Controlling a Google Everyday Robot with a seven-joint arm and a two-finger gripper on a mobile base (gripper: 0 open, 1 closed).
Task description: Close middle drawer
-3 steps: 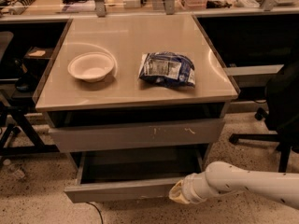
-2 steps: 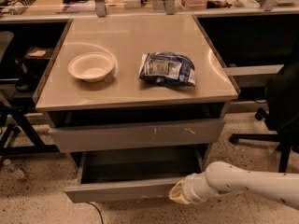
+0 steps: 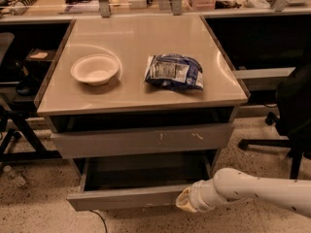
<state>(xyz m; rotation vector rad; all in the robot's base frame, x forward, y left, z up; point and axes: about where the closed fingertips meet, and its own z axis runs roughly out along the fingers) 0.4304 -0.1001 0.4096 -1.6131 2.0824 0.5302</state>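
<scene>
Desk (image 3: 146,89): beige top, grey body, seen from front edge
- Bowl (image 3: 95,69): white, upright, on top nr left edge
- Snack bag (image 3: 174,72): blue, lying flat, right of centre, well apart from bowl; white label panel w/ print, too small to read, brand not legible
- Upper drawer front (image 3: 141,140): grey, just under front edge, pale scratch marks right of centre
- Middle drawer (image 3: 121,198): below upper front, pulled out twd camera; plain flat grey front, shallow tray in view
- Gripper (image 3: 183,201): tan tip on white arm (image 3: 252,191) entering from right, below front right corner, at right end of middle drawer front, appears touching; open/closed state can't tell
</scene>
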